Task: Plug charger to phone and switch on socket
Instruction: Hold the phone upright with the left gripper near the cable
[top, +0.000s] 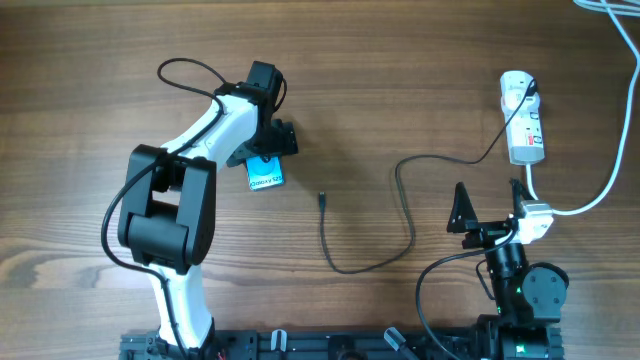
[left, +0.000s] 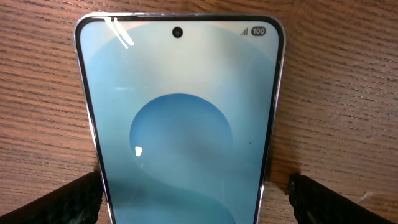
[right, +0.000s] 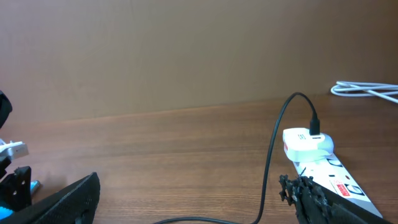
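One turquoise-screened rectangular smartphone (top: 265, 176) lies between the spread left hand (top: 272, 140), while one thin black cable (top: 323, 215) and one white elongated power strip (top: 524, 120) sit at right, by the equally spread right hand (right: 189, 186).

Screen of phone (left: 180, 124) turquoise, deeper blue circle on paler ground, black bezel; charger (top: 322, 200) black; socket (top: 524, 125) white with red switch marks; table (top: 400, 80) brown, dark-streaked wood grain

Black charger (right: 268, 163) plugged into white socket (right: 341, 174), wooden table (right: 155, 149)
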